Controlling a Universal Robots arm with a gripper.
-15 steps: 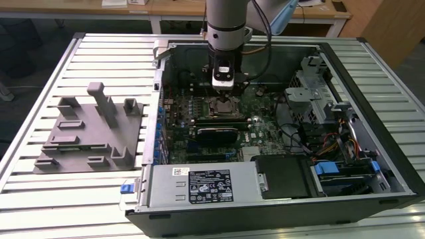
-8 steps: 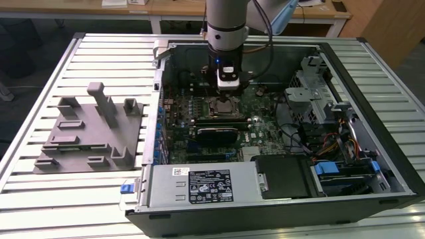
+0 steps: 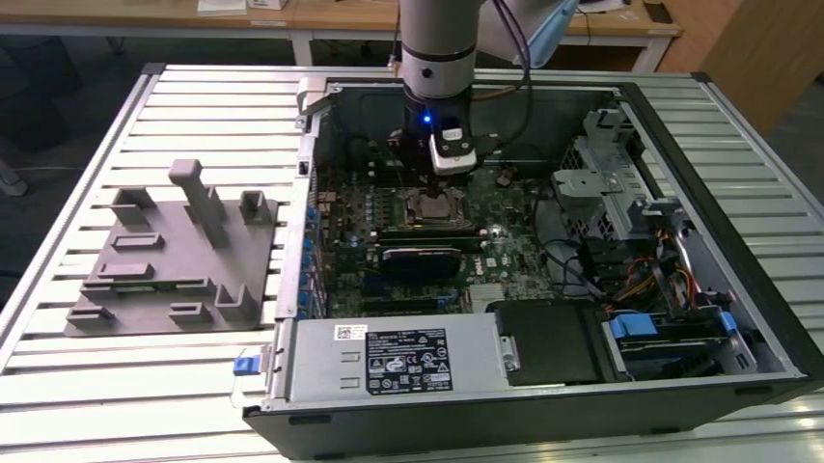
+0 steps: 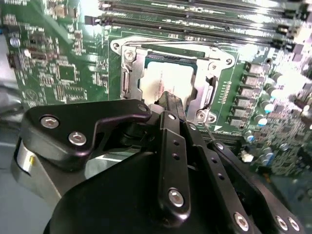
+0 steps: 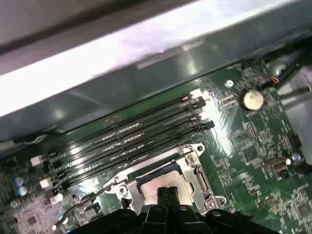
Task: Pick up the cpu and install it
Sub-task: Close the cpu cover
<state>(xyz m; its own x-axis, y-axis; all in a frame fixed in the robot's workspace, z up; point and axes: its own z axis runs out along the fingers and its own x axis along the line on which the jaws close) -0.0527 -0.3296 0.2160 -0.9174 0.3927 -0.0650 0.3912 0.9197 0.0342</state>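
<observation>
The cpu is a flat square chip with a silvery-white top. It lies flat inside the metal socket frame on the green motherboard, and it shows pale in the first wrist view too. My gripper hangs straight over the chip with its black fingers pressed together, their tips at or just above the chip's top. Nothing is held between them. In the exterior view the arm reaches down into the open computer case, with the gripper over the socket.
Memory slots run beside the socket. A case wall stands behind the arm. The drive cage and cables are on the exterior view's right, the power supply in front. A grey fixture plate lies outside the case on the left.
</observation>
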